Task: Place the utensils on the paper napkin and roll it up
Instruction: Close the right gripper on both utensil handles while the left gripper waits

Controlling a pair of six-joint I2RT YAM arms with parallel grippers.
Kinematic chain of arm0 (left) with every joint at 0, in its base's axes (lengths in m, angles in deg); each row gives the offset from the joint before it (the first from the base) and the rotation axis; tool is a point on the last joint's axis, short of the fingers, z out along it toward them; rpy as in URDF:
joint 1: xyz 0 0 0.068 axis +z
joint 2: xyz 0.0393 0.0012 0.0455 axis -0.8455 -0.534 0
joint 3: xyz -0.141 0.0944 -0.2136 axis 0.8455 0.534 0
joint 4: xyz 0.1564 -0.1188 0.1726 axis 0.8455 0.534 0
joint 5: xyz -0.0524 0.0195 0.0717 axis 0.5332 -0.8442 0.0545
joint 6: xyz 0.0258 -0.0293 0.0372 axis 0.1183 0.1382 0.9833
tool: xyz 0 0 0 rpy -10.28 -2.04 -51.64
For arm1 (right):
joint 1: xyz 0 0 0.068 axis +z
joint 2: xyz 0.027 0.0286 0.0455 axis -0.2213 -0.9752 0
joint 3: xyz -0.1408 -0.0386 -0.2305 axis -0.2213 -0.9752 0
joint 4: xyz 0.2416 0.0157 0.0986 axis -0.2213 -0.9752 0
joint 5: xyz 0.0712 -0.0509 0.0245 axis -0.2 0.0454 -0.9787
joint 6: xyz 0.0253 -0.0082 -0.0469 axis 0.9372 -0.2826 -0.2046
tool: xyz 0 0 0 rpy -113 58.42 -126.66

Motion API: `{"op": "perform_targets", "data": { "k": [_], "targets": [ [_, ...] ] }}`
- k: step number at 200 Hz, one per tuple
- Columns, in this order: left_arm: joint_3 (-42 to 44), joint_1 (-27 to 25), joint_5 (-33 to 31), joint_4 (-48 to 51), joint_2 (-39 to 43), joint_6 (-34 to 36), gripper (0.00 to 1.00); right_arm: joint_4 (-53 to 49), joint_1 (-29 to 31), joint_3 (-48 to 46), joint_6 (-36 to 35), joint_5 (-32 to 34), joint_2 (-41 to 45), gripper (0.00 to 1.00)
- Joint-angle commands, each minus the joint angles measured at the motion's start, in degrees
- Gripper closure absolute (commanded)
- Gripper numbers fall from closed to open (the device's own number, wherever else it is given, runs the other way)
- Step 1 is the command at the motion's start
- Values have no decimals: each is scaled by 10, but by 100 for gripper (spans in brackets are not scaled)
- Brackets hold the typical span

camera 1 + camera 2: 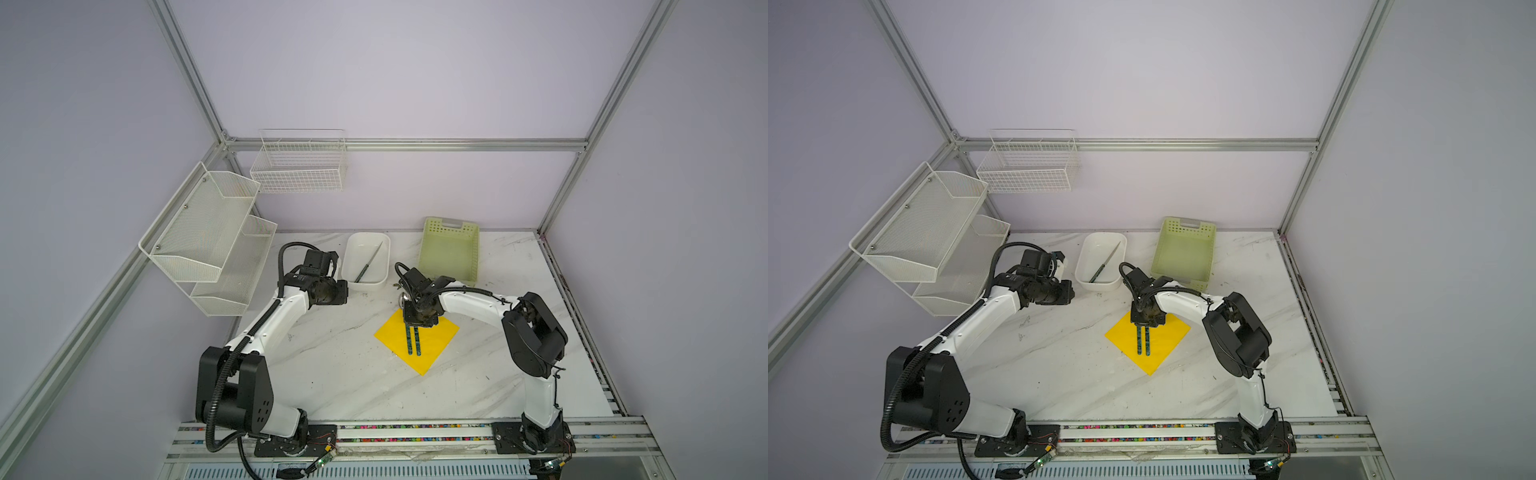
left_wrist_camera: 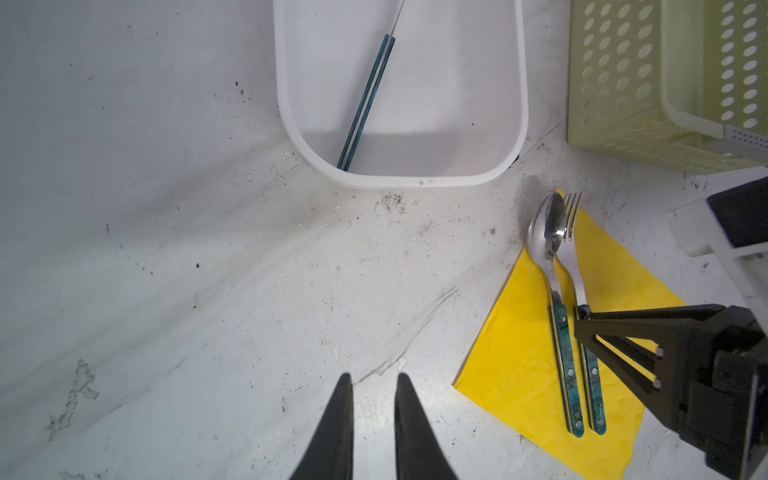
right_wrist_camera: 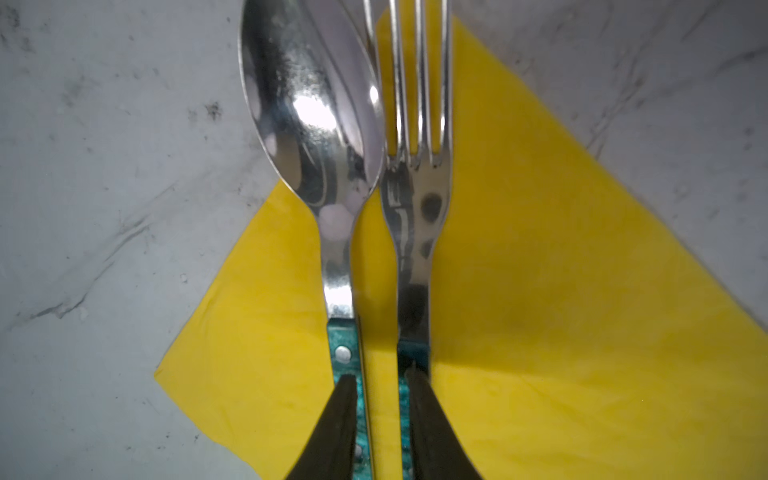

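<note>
Spoon (image 2: 544,237) and fork (image 2: 575,266) lie side by side on the yellow napkin (image 2: 519,353). Your knife (image 2: 368,99) sits in the white tub (image 2: 519,104) by the table (image 1: 332,374)'s far edge. Right gripper (image 3: 379,374) hovers narrowly parted over their handles; left gripper (image 2: 374,378) is likewise parted and empty. You have the knife and the rolling left.

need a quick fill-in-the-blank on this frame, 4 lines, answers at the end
1. The spoon and fork lie side by side on the ___ napkin.
2. The knife lies inside the ___ tub.
3. The fingers of the ___ gripper sit above the spoon and fork handles.
4. The green basket is ___.
Answers: yellow; white; right; empty.
</note>
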Motion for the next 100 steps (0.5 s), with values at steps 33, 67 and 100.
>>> {"op": "perform_targets", "data": {
  "k": [33, 67, 100],
  "targets": [
    [-15, 4, 12, -15, 10, 5, 81, -34, 4, 22, 16, 34, -10, 74],
    [-16, 7, 17, -16, 7, 5, 81, -41, 4, 23, 18, 44, -1, 74],
    [-15, 9, 18, -17, 7, 5, 81, -41, 3, 21, 19, 46, -1, 74]
  ]
}}
